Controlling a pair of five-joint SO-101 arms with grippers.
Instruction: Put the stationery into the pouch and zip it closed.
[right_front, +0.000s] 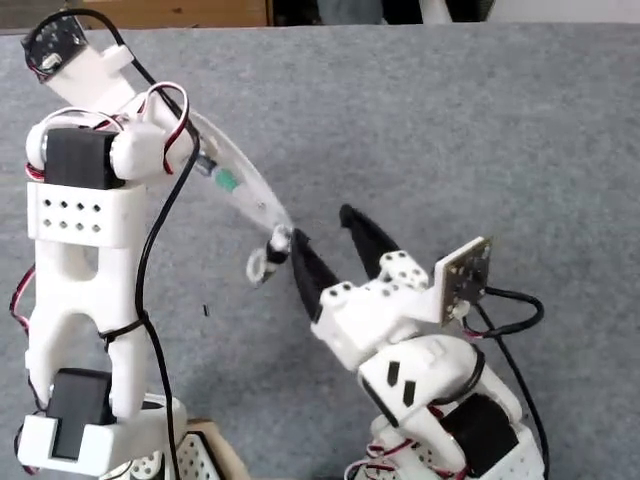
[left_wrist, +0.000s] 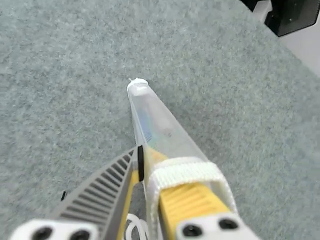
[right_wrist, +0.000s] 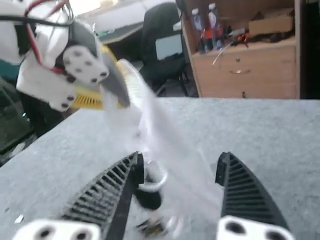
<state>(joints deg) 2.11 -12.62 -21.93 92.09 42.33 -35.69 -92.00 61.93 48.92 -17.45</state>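
Above table (right_front: 500, 120), pouch (right_front: 245, 190) in left pincer (left_wrist: 142, 160), apparently touching spread right pincer (right_front: 320, 228)

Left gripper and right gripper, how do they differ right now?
The left gripper is shut on the clear pouch, holding one end; the right gripper is open, jaws spread near the pouch's lower end. The left jaws show grey and yellow, the right jaws black. Both have ribbed jaws.

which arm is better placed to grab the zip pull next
Right, probably. The left gripper is shut on the pouch, holding it up off the table. The right gripper is open and free, and the zip pull ring hangs just beside one of its fingers.
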